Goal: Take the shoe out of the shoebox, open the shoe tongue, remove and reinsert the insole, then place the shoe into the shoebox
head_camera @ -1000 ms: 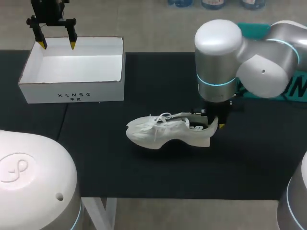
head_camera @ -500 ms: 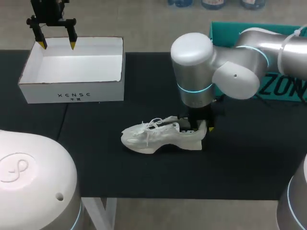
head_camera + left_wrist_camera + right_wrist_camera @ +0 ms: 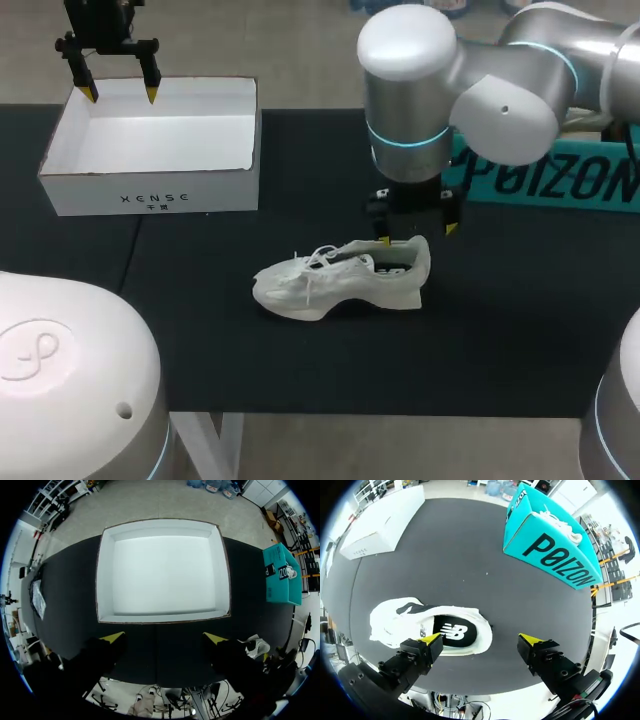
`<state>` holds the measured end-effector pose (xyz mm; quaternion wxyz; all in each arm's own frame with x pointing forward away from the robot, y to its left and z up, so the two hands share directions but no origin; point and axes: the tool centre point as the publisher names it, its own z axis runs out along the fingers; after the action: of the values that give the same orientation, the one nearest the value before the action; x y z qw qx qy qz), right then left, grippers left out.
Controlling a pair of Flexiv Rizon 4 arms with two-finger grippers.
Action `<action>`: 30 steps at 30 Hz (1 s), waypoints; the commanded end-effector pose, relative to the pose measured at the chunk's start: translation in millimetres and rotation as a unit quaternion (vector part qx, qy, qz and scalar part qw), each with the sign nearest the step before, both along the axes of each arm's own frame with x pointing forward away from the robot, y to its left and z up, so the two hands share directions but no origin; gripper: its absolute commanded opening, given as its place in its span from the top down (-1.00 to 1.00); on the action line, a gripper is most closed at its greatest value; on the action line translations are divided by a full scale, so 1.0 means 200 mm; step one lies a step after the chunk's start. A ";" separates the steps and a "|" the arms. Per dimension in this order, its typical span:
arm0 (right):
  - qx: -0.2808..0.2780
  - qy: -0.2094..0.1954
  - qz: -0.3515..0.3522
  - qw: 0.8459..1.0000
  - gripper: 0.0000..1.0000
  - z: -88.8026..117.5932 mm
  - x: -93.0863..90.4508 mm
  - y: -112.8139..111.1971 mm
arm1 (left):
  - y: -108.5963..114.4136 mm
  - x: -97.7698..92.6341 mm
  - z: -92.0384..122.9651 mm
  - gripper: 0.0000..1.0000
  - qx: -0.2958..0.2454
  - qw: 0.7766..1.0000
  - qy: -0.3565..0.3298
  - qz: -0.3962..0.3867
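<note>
One white shoe (image 3: pixel 340 280) lies on the table (image 3: pixel 500 330). One shoebox (image 3: pixel 150 195) sits at its 10 o'clock. Two hands, both spread apart: the left hand (image 3: pixel 120 96) hangs over the shoebox, and the right hand (image 3: pixel 419 234) has let go of the heel and lifted up.

The white cardboard shoebox (image 3: pixel 222 192) sits at the far left corner of the black table (image 3: pixel 200 330), open side up. The white lace-up shoe (image 3: pixel 340 282) stands on its sole near the table's middle, closer to the front edge than the shoebox, with its toe toward the left edge and its heel toward the right. A teal cardboard box (image 3: pixel 545 178) lies by the far right edge, behind and right of the shoe. The left gripper (image 3: pixel 120 96) hangs over the shoebox's far wall, jaws apart. The right gripper (image 3: pixel 418 234) hangs just above the shoe's heel end, jaws apart.
</note>
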<state>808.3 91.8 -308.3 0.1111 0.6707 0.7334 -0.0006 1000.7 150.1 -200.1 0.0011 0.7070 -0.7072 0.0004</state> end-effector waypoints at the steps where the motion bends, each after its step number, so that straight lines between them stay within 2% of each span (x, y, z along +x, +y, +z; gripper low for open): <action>1: 0.035 0.013 0.023 0.999 -1.00 0.09 0.06 -0.06 | 0.00 0.00 0.00 -1.00 0.000 1.000 0.000 0.000; 3: 0.077 0.035 0.109 0.990 -1.00 0.21 0.04 -0.09 | 0.00 0.00 0.00 -1.00 0.000 1.000 0.000 0.000; 4: 0.094 0.056 0.194 0.975 -1.00 0.27 0.02 -0.11 | 0.00 0.00 0.00 -1.00 0.000 1.000 0.000 0.000; 5: 0.114 0.077 0.279 0.951 -1.00 0.32 -0.01 -0.13 | 0.00 0.00 0.00 -1.00 0.000 1.000 0.000 0.000; 7: 0.145 0.123 0.461 0.867 -1.00 0.39 -0.06 -0.25 | 0.00 0.00 0.00 -1.00 0.000 1.000 0.000 0.000; 30: 0.145 0.123 0.461 0.867 -1.00 0.39 -0.06 -0.25 | 0.00 0.00 0.00 -1.00 0.000 1.000 0.000 0.000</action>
<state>791.9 44.8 -228.1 -0.0496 0.2956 0.9521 0.0611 1000.7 150.1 -200.1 0.0011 0.7070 -0.7072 0.0004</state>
